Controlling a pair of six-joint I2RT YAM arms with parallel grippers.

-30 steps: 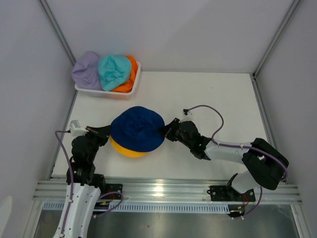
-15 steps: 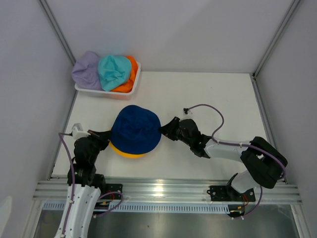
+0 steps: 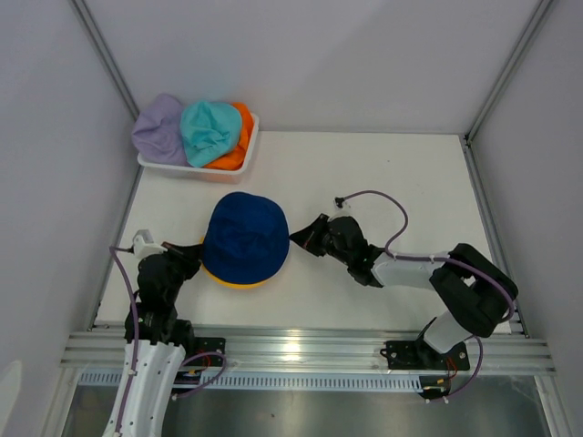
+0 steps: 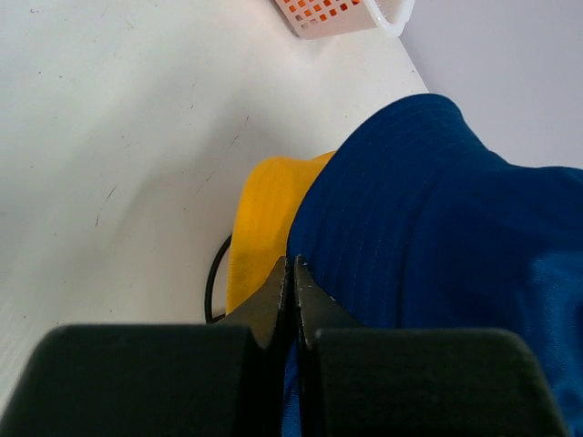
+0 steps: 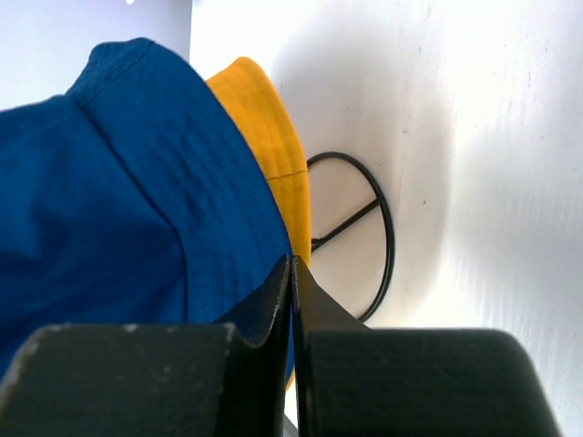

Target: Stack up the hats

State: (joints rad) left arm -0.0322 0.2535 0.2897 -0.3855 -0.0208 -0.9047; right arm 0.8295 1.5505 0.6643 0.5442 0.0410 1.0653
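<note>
My overhead camera sits high behind the arms and looks down over the whole table (image 3: pixel 383 173), its near edge at 6 o'clock and the basket (image 3: pixel 182 169) at 11. My left wrist camera presses close to the navy hat (image 3: pixel 244 238) from 9 o'clock, my right from 3; both close-ups share it, the yellow hat (image 4: pixel 269 218) and the black wire stand (image 5: pixel 391 241)
</note>
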